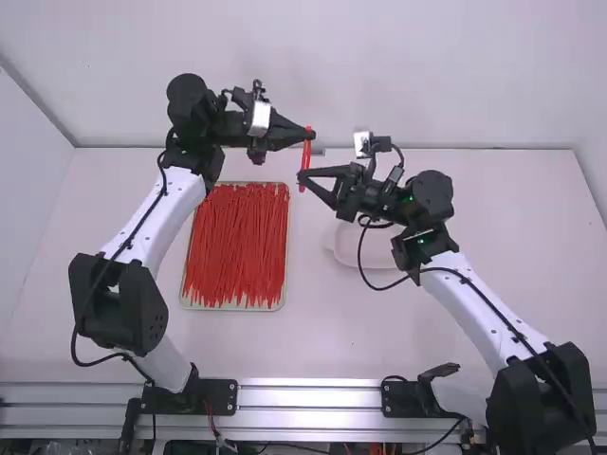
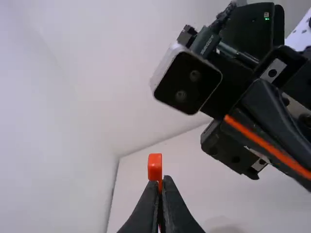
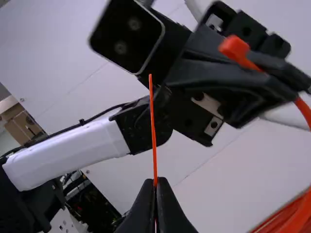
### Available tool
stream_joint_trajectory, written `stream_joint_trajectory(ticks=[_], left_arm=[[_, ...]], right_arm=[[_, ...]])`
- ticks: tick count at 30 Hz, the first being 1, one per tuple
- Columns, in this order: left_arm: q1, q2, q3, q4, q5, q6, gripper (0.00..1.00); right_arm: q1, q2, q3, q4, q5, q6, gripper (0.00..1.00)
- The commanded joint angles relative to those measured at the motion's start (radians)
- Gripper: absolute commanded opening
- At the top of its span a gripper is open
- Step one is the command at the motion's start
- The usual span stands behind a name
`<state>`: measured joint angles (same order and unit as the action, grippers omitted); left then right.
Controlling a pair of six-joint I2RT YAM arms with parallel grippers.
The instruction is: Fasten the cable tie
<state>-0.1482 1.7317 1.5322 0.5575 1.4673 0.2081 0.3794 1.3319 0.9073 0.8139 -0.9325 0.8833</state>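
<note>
Aloft, cable tie (image 1: 303, 171) from left jaws (head) to right jaws

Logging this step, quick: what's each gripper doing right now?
Left gripper: shut on the cable tie's head end.
Right gripper: shut on its thin tail.

Faint print on a cable plug (image 2: 212, 41) by the wrist camera (image 2: 186, 80) cannot be read.

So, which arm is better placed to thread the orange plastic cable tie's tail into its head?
Right, probably: the right fingers pinch the tie's thin free tail, while the left fingers clamp just below the square head.
</note>
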Motion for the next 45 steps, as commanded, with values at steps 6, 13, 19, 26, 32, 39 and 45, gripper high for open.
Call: stream_joint_trajectory(ticks=[6,13,19,26,32,39,45], left_arm=[[-0.002,-0.001,0.016,0.072,0.099,0.025,0.02],[-0.002,-0.001,0.016,0.064,0.099,0.021,0.02],[-0.003,-0.001,0.016,0.064,0.099,0.021,0.02],[-0.002,-0.001,0.016,0.072,0.097,0.027,0.02],[-0.003,-0.001,0.016,0.088,0.093,0.025,0.02],[-0.004,-0.001,0.016,0.087,0.097,0.025,0.02],[-0.005,-0.001,0.016,0.093,0.096,0.025,0.02]], right_arm=[[0.0,-0.011,-0.005,-0.014,0.0,0.01,0.0],[-0.001,-0.011,-0.005,-0.018,0.018,-0.001,0.0],[-0.023,-0.011,-0.005,-0.018,0.015,0.006,0.0],[-0.024,-0.011,-0.005,-0.018,0.017,0.006,0.0],[-0.005,-0.01,-0.005,-0.018,0.017,0.003,0.0],[-0.012,-0.01,-0.005,-0.018,0.018,0.003,0.0],[-0.012,-0.01,-0.005,-0.019,0.018,0.003,0.0]])
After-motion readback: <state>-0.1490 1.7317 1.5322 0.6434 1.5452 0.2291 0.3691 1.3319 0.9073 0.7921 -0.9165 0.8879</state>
